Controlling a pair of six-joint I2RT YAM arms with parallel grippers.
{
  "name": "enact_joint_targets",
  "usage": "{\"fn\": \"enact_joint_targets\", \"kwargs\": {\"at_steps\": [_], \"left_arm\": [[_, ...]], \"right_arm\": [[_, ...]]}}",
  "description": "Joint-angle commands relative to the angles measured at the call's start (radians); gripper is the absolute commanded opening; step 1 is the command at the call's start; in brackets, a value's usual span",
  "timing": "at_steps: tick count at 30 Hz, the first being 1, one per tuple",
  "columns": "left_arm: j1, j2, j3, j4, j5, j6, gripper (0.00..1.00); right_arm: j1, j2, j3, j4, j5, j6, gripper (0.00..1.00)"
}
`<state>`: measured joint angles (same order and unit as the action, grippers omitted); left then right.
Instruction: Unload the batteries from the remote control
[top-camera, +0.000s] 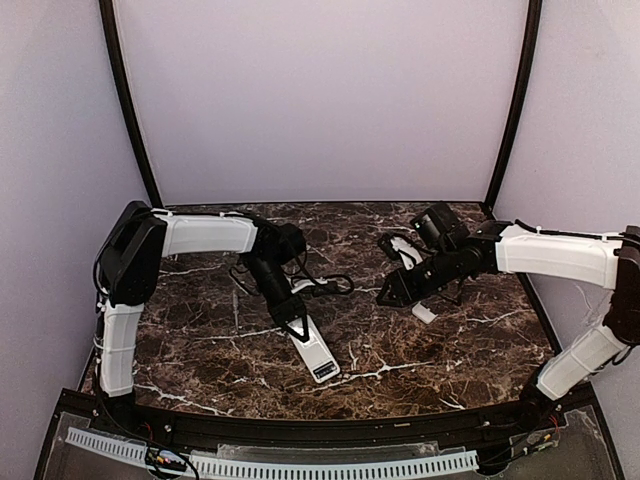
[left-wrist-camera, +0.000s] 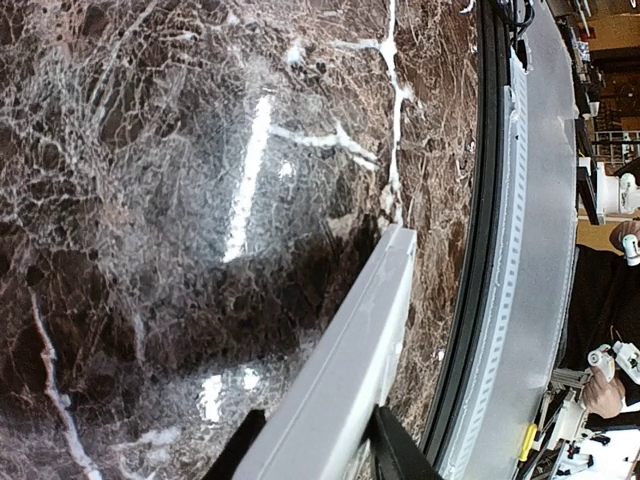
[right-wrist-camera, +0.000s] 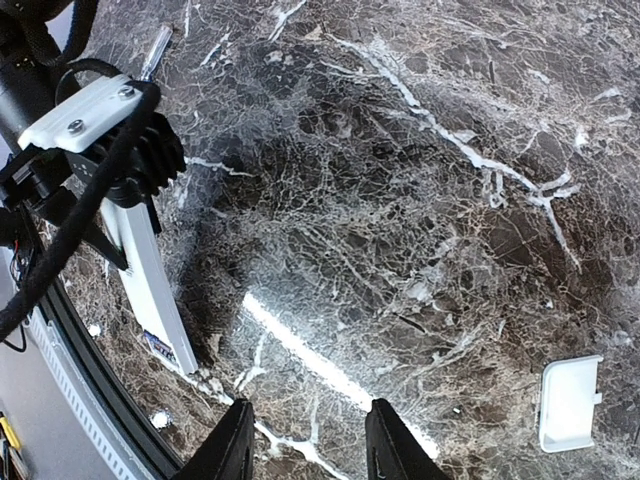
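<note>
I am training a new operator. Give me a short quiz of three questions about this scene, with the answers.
1. True or false: the small white rectangular cover piece lies on top of the slim white plastic remote control.
2. Between whose jaws does the remote control sit? A) left gripper B) right gripper C) neither
3. Fill in: above the dark marble table, the right gripper's jaws are ____.
Key: 1 false, it lies apart on the table; 2 A; 3 open, with nothing between them.
</note>
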<state>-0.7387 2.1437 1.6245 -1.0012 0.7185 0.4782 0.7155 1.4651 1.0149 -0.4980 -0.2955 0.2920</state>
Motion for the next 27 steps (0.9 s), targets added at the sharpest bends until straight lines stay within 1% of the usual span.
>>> {"fn": "enact_joint_targets", "kwargs": {"at_steps": [1, 7, 10, 14, 15, 18, 21, 22, 23, 25, 27], "left_arm": [[-0.003, 0.030, 0.033, 0.017, -0.141, 0.019, 0.34], [-0.004, 0.045, 0.060, 0.043, -0.192, 0.003, 0.35], [-0.002, 0.045, 0.064, 0.085, -0.249, -0.034, 0.35], [-0.002, 0.045, 0.067, 0.131, -0.290, -0.069, 0.40], [-0.002, 0.045, 0.067, 0.142, -0.294, -0.074, 0.43], [-0.002, 0.045, 0.069, 0.156, -0.312, -0.088, 0.50], [-0.002, 0.044, 0.072, 0.163, -0.326, -0.096, 0.65], [-0.002, 0.044, 0.074, 0.163, -0.332, -0.097, 0.67], [-0.002, 0.044, 0.076, 0.161, -0.333, -0.098, 0.73], [-0.002, 0.042, 0.080, 0.163, -0.344, -0.103, 0.79], [-0.001, 0.039, 0.085, 0.166, -0.353, -0.108, 0.81]], "right_arm": [[0.007, -0.010, -0.011, 0.030, -0.014, -0.011, 0.38], [0.007, -0.011, -0.013, 0.033, -0.013, -0.009, 0.38], [0.007, -0.017, -0.016, 0.031, -0.013, -0.007, 0.38], [0.007, -0.027, -0.019, 0.026, -0.011, -0.004, 0.38], [0.007, -0.029, -0.020, 0.026, -0.010, -0.004, 0.38], [0.007, -0.035, -0.022, 0.021, -0.009, -0.001, 0.38], [0.007, -0.040, -0.021, 0.019, -0.010, 0.004, 0.39], [0.007, -0.043, -0.021, 0.020, -0.010, 0.005, 0.39], [0.007, -0.045, -0.022, 0.018, -0.010, 0.005, 0.39], [0.007, -0.046, -0.021, 0.019, -0.011, 0.008, 0.39], [0.007, -0.046, -0.021, 0.018, -0.015, 0.010, 0.39]]}}
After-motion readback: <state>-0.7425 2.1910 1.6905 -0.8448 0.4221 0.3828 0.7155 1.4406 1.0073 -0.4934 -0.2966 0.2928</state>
